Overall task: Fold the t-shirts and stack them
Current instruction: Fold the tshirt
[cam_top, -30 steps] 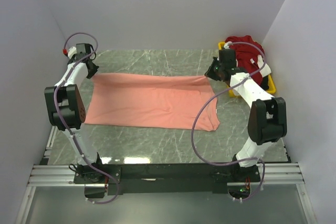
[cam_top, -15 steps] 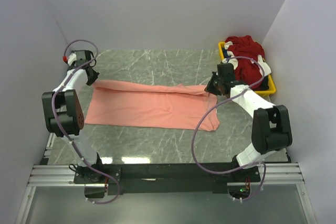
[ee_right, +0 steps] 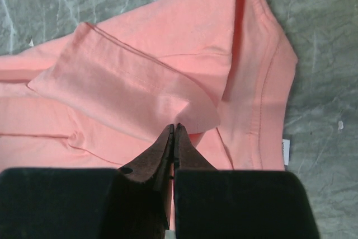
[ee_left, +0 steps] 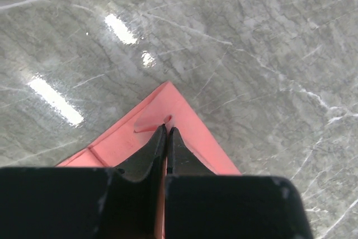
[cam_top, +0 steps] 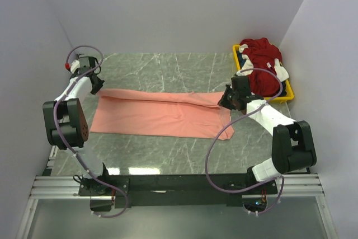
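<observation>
Change: the far edge of the salmon-pink t-shirt (cam_top: 162,117) has come toward the near edge, carried by both arms, and a folded band now lies along the far side.
Meaning: lengthwise fold under way, I'd say, and not laid down yet.
Left gripper (ee_left: 166,132): pinched tight on the shirt's far-left corner.
Right gripper (ee_right: 173,130): closed on a flap of pink cloth at the far-right end.
Place: mid-worktop (cam_top: 168,65), spread flat.
Long axis: left to right; the sleeve-like flap suggests the shoulders point right.
Waiting: dark red t-shirt (cam_top: 260,62) heaped in the yellow tray (cam_top: 286,96) at the far right corner.
</observation>
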Tool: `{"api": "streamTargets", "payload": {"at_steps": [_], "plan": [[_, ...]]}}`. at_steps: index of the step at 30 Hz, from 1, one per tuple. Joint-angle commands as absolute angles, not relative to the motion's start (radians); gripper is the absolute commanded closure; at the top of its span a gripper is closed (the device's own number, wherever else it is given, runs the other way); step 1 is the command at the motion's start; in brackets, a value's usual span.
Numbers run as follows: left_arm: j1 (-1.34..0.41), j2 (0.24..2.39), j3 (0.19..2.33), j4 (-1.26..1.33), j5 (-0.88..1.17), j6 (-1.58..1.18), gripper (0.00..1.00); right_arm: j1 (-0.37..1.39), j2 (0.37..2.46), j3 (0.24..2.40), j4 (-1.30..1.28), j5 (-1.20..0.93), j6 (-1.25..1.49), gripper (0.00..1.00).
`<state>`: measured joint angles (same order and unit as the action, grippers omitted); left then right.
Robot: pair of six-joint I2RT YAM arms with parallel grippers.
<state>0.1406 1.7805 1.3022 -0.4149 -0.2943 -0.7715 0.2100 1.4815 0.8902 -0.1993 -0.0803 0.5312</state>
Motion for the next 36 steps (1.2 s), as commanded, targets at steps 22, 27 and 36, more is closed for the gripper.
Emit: {"api": "streamTargets", "payload": {"at_steps": [22,27,36], "plan": [[0.167,1.677,1.152,-0.385,-0.285,-0.838,0.99,0.255,1.365,0.706,-0.107,-0.094,0.538,1.00],[0.176,1.655,1.106,-0.388,-0.282,-0.888,0.83,0.255,1.367,0.689,-0.097,-0.106,0.534,0.85],[0.201,1.508,1.072,-0.413,-0.272,-0.943,0.39,0.258,1.272,0.765,-0.184,-0.092,0.506,0.54]]}}
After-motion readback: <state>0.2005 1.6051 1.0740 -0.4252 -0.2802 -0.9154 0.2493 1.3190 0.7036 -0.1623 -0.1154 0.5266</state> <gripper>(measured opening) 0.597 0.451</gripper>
